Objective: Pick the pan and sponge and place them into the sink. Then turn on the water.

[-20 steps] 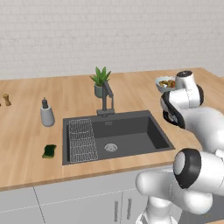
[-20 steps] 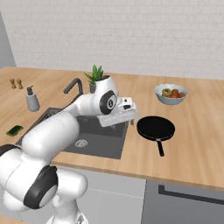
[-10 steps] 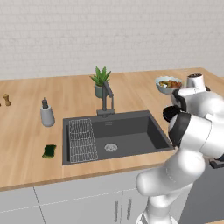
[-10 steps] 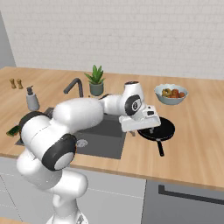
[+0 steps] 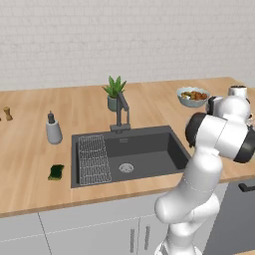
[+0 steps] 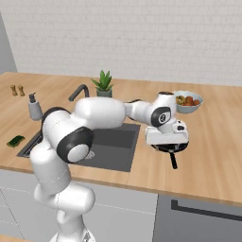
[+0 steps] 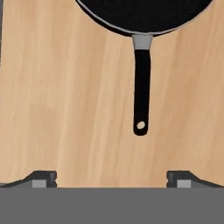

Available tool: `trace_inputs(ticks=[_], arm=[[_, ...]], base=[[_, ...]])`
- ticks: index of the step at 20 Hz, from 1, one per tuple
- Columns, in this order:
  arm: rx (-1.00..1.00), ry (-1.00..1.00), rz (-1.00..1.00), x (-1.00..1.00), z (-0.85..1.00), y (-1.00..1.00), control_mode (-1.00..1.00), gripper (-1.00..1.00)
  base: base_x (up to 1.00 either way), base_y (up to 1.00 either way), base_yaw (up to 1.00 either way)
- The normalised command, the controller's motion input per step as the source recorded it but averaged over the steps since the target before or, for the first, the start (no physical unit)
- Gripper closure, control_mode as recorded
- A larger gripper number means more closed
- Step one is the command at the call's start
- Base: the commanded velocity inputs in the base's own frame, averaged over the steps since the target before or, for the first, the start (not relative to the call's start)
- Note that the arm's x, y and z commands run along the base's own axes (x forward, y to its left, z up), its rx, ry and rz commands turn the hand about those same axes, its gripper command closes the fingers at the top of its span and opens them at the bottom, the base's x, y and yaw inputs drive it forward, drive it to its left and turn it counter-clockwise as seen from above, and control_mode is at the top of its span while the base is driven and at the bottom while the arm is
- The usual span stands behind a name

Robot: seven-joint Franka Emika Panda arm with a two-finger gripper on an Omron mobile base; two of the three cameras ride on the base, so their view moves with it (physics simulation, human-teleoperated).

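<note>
Sponge [image 5: 56, 172] sits on the counter left of the sink [image 5: 149, 149], just beside the wire rack [image 5: 94, 159]; faucet [image 5: 121, 110] dry, basin bare, arm reaching right of the sink.

Right base view: gripper [image 6: 167, 140] hangs right over the frying pan [image 6: 169, 149] on the wood counter [image 6: 208, 160], handle toward the front edge.

Hand view: fingertips [image 7: 43, 178] spread wide, nothing between them; pan handle [image 7: 141, 94] centred ahead. Judgement: rigid, fairly heavy, smooth metal. Pinch the handle near the bowl to limit droop.
</note>
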Motion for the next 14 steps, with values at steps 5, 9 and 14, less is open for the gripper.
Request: trace_inputs(ticks=[5, 9, 14], arm=[[0.02, 0.0, 0.0, 0.0, -0.66, -0.03, -1.0, -1.0], [0.0, 0.0, 0.0, 0.01, -0.51, -0.09, -1.0, -1.0], [0.0, 0.0, 0.0, 0.22, -0.29, -0.15, -1.0, -1.0]], base=[[0.0, 0.0, 0.0], [0.0, 0.0, 0.0], [0.0, 0.0, 0.0]])
